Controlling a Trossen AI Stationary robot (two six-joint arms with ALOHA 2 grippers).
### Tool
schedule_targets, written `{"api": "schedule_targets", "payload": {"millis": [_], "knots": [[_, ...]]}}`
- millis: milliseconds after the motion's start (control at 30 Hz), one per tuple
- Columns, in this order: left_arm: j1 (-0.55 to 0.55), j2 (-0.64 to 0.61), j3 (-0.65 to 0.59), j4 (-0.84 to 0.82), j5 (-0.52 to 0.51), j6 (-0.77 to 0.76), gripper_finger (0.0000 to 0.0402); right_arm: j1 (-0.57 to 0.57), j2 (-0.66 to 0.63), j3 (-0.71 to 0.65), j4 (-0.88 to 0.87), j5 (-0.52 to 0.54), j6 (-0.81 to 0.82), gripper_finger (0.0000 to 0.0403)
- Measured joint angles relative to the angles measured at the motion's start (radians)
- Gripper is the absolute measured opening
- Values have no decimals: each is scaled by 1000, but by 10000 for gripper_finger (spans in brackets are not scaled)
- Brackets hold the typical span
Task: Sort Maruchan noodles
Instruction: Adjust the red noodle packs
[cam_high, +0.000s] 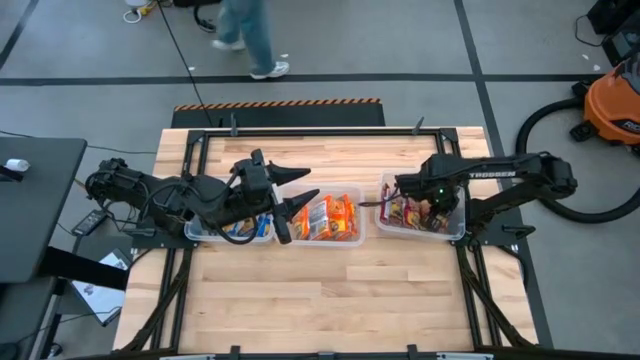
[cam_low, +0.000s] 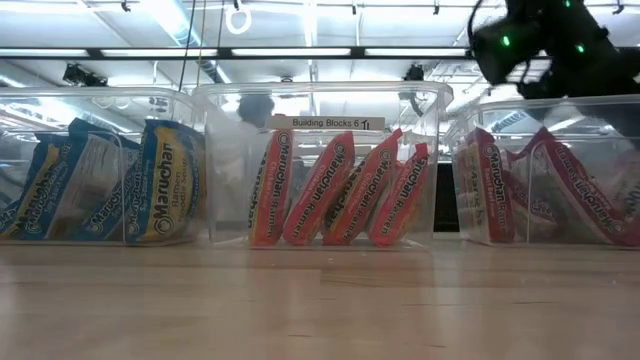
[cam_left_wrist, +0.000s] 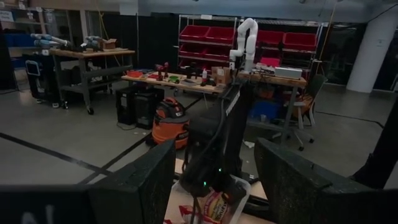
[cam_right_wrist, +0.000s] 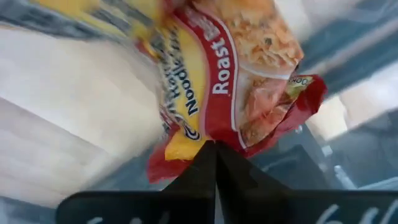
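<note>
Noodles everywhere, sorted by colour: blue packets in the left bin, orange packets in the middle bin, red packets in the right bin. The right claw hangs over that right bin, fingers pressed together, a red packet lying just past its tips. The left claw is spread wide above the desk between the left and middle bins.

Left gripper raised at table centre, jaws wide, right gripper jaws shut
</note>
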Motion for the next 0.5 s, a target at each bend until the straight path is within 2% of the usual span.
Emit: {"api": "schedule_targets", "payload": {"millis": [200, 333, 500], "knots": [[0, 0, 0, 0, 0, 1, 224, 5, -16, 104, 11, -1, -3, 5], [0, 0, 0, 1, 0, 0, 224, 5, -12, 92, 71, -1, -22, 4], [-2, 0, 0, 1, 0, 0, 224, 5, -17, 90, 4, 33, 22, 23]]}}
